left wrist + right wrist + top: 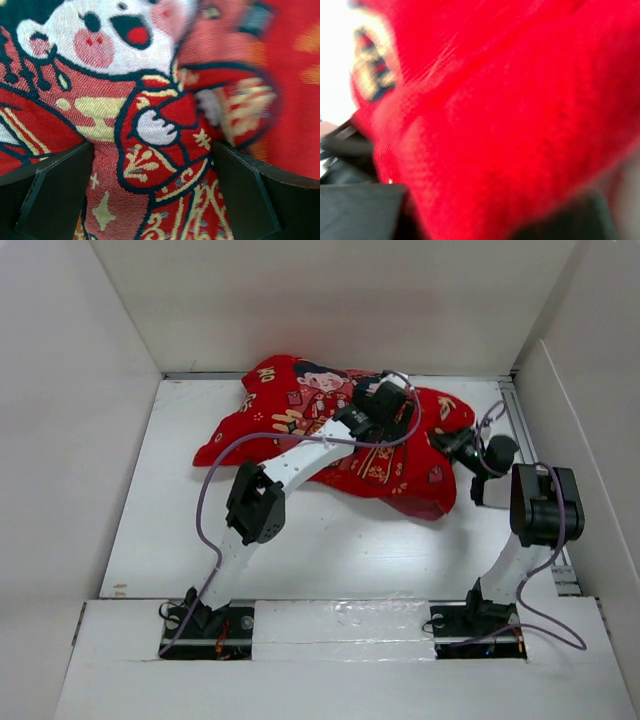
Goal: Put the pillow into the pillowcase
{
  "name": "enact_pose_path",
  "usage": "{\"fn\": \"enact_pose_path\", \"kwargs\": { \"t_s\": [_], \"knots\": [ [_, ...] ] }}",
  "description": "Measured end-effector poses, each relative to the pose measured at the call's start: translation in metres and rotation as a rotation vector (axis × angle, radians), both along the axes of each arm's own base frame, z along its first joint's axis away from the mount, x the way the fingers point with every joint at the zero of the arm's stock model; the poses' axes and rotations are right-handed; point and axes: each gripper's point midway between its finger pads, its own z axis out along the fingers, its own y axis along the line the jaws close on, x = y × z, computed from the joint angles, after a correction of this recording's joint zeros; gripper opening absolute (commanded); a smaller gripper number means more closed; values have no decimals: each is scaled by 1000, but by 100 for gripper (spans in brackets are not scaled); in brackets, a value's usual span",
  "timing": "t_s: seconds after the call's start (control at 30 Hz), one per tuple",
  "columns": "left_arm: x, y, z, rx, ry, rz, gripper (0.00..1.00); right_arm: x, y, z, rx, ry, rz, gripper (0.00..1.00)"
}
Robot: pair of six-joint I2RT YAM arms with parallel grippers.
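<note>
Apparently filled: the bright red, cartoon-printed fabric pillowcase [290, 415] lies plump at the far side of the white table [330, 540], and no plain white pillow shows. Left gripper [150, 170] is spread wide over the print. Right gripper [462, 445] is at the case's right edge, its closure unreadable through blur. Advice: pinch 1 hem layer only and tug gently.

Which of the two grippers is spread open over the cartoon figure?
The left gripper, open over the printed figure on the pillowcase; the right gripper is at its right edge.
</note>
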Motion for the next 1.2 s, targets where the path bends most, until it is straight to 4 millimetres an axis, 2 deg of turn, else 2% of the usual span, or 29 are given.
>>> {"fn": "enact_pose_path", "kwargs": {
  "t_s": [0.07, 0.13, 0.2, 0.27, 0.37, 0.4, 0.47, 0.5, 0.53, 0.6, 0.63, 0.67, 0.7, 0.73, 0.77, 0.83, 0.9, 0.97, 1.0, 1.03, 1.07, 1.1, 1.13, 1.2],
  "knots": [
    [11, 1, 16, -20, -16, 14, 99, 13, 14, 54, -73, -122, 46, 0],
    [27, 3, 49, -83, -58, 35, 99, 28, 21, 118, -198, -252, 52, 0],
    [40, 4, 95, -185, -113, 47, 98, 37, 29, 191, -319, -370, 25, 0],
    [46, 3, 149, -325, -186, 43, 98, 38, 40, 274, -408, -514, 11, 0],
    [36, 3, 230, -558, -266, -10, 98, 18, 68, 388, -527, -736, 12, 0],
    [30, 4, 254, -627, -287, -37, 99, 8, 82, 418, -559, -802, 10, 0],
    [16, 10, 294, -736, -316, -96, 99, -17, 114, 468, -594, -936, 17, 0],
    [9, 14, 308, -774, -317, -119, 99, -35, 132, 489, -593, -1007, 26, 0],
    [1, 19, 319, -804, -316, -141, 99, -49, 148, 497, -595, -1052, 42, 0],
    [-13, 36, 325, -819, -290, -140, 99, -70, 166, 494, -612, -1076, 64, 0],
    [-17, 43, 317, -814, -268, -125, 99, -75, 175, 484, -630, -1065, 68, 2],
    [-23, 53, 301, -800, -231, -102, 99, -83, 181, 471, -651, -1050, 67, 18],
    [-30, 65, 281, -780, -187, -72, 99, -90, 190, 450, -674, -1021, 90, 33],
    [-33, 79, 254, -757, -144, -29, 99, -97, 203, 428, -686, -996, 121, 53],
    [-37, 97, 221, -730, -97, 33, 99, -104, 219, 402, -682, -971, 169, 97],
    [-43, 142, 144, -652, 8, 196, 99, -129, 255, 343, -677, -924, 300, 100],
    [-53, 190, 60, -577, 112, 372, 99, -151, 292, 270, -709, -838, 440, 100],
    [-76, 237, -15, -513, 220, 533, 99, -173, 322, 197, -754, -735, 586, 100],
    [-94, 260, -48, -487, 270, 614, 99, -183, 332, 164, -780, -682, 648, 100],
    [-114, 281, -73, -468, 312, 687, 99, -194, 339, 136, -807, -635, 704, 100],
    [-132, 297, -89, -457, 335, 749, 99, -203, 342, 115, -831, -599, 747, 100],
    [-146, 308, -95, -465, 337, 792, 99, -210, 344, 102, -848, -570, 777, 100],
    [-153, 314, -93, -490, 315, 810, 99, -210, 341, 96, -868, -545, 777, 100],
    [-155, 317, -74, -560, 241, 812, 99, -208, 341, 108, -885, -549, 741, 100]
  ]
}}
